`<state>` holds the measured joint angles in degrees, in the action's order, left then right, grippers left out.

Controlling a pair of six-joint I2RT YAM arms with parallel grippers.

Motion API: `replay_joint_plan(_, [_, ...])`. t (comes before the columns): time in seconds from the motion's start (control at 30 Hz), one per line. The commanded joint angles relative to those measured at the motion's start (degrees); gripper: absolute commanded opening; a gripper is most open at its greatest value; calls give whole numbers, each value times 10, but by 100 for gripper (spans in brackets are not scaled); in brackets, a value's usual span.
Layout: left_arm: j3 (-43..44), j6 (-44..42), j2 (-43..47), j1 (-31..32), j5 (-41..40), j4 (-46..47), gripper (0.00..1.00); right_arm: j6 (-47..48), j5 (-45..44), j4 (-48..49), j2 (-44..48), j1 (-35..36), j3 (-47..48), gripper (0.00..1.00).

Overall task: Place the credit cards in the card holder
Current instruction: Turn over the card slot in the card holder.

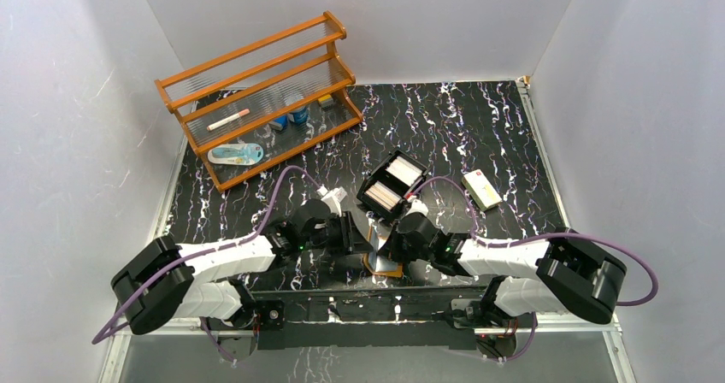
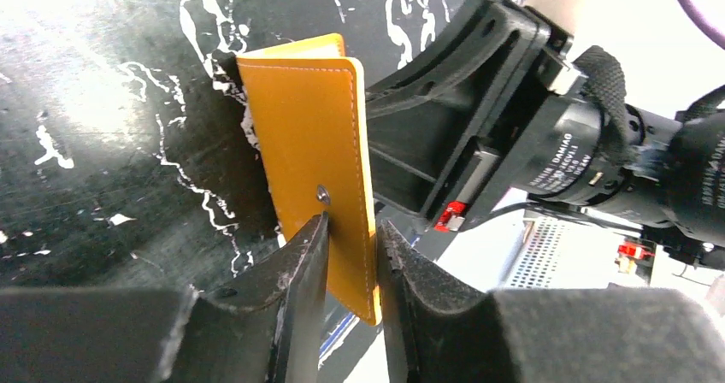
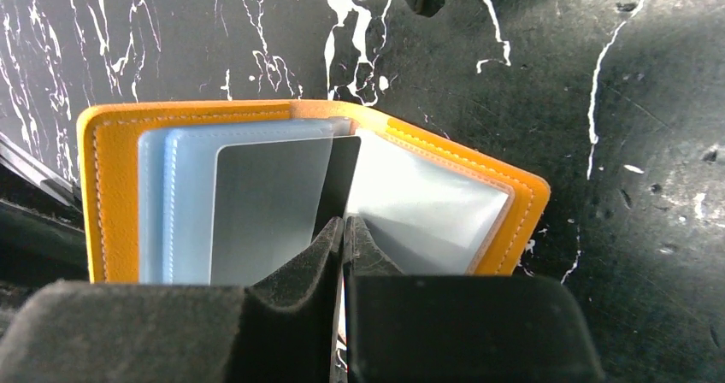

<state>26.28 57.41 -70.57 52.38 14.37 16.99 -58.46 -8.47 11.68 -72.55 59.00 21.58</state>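
left arm (image 1: 226,256) and right arm (image 1: 504,259) angled inward, left hand (image 2: 352,225) slightly parted, right hand (image 3: 344,222) pinched closed

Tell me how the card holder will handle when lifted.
The card holder likely flops about: it sits splayed open, not held flat. Its clear sleeves look thin and glossy, so probably limp and slippery. Being so thin, it seems light.

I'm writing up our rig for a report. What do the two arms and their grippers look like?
Both the left arm and right arm have white shells with black joints. A purple cable loops along each. The left gripper and right gripper have black, matte, wedge-shaped fingers.
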Motion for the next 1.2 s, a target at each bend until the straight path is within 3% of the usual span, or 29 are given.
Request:
replay_joint_plan(0.0, [-21, 23, -1, 6, 37, 94, 26, 8, 6, 31, -8, 3, -5, 11])
replay_joint_plan(0.13, [-17, 14, -14, 10, 37, 88, 14, 7, 4, 33, -5, 3, -10, 11])
replay_joint_plan(0.23, [1, -2, -21, 11, 21, 35, 15, 6, 3, 31, -2, 3, -11, 11])
replay_joint_plan(0.47, [32, -24, 0, 12, -10, -36, 54, 7, 1, 25, 6, 3, -10, 11])
replay_joint_plan(0.6, [45, -34, 1, 12, -14, -53, 58, 13, 6, 16, 14, 3, 3, 11])
replay_joint_plan(1.17, [58, -51, -31, 12, -11, -61, 8, 13, -1, 21, 7, 3, -4, 11])
